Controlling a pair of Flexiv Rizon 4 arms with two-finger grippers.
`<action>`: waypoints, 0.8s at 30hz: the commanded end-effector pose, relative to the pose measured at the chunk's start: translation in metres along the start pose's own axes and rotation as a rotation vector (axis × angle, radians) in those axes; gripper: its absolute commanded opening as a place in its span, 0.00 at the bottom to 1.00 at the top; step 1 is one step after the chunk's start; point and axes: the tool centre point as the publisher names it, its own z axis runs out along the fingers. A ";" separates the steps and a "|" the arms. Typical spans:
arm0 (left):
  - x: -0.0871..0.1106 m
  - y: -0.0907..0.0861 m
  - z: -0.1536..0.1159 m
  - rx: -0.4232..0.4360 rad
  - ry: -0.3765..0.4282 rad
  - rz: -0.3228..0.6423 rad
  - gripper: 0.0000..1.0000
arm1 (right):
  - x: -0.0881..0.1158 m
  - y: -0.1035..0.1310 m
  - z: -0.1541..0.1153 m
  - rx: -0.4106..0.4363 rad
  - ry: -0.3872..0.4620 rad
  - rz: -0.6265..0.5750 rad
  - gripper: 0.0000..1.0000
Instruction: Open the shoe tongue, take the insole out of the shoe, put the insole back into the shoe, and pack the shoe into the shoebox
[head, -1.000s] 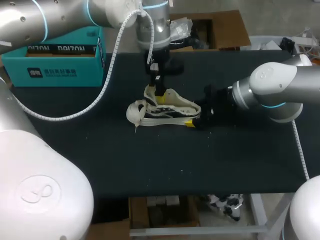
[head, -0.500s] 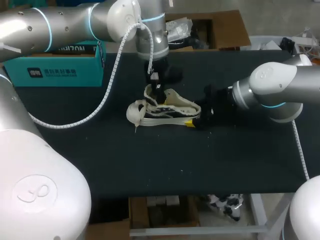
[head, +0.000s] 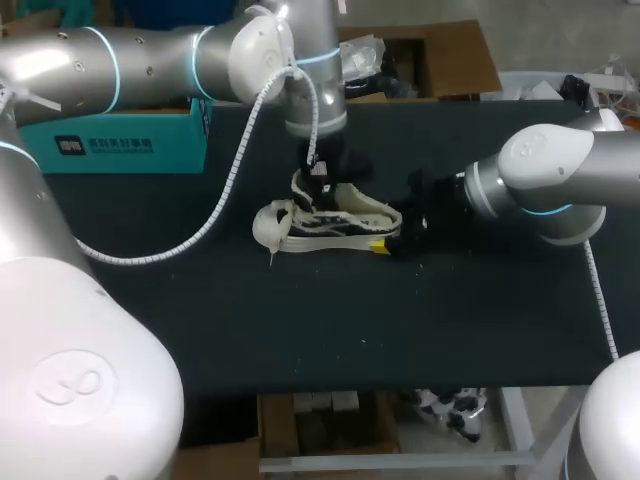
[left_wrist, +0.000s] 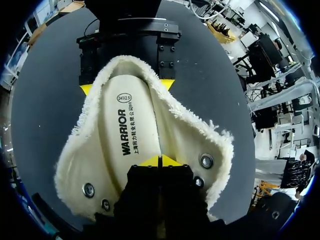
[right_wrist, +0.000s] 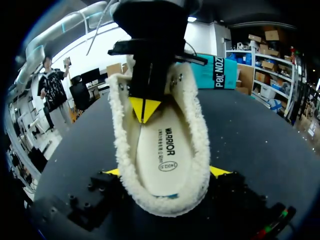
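The white shoe (head: 335, 222) with fleece lining lies mid-table, its opening spread wide. The cream insole (left_wrist: 127, 135) lies flat inside it, also seen in the right wrist view as the insole (right_wrist: 162, 150). My left gripper (left_wrist: 160, 161) is shut, its yellow tips pressed together on the insole's front part, under the tongue end. It comes down from above in the head view as the left gripper (head: 318, 185). My right gripper (right_wrist: 165, 171) clasps the heel, one finger on each side. The teal shoebox (head: 110, 135) stands at the back left.
The black table (head: 450, 320) has free room in front of the shoe and to its right. My left arm's white cable (head: 215, 190) hangs in a loop over the table's left part, between the shoebox and the shoe.
My left arm has swung and its wrist has shifted right and lower over the shoe's opening. The shoe and my right arm have kept still.
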 end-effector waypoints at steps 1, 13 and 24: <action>0.004 -0.003 0.010 -0.018 -0.009 -0.004 0.00 | -0.004 -0.007 0.006 -0.004 0.001 0.000 0.00; 0.003 0.003 0.033 -0.042 -0.046 -0.027 0.11 | -0.004 -0.007 0.006 -0.004 0.001 0.000 0.00; 0.000 0.005 0.047 -0.066 -0.112 -0.033 0.25 | -0.004 -0.007 0.006 -0.004 0.001 0.000 0.00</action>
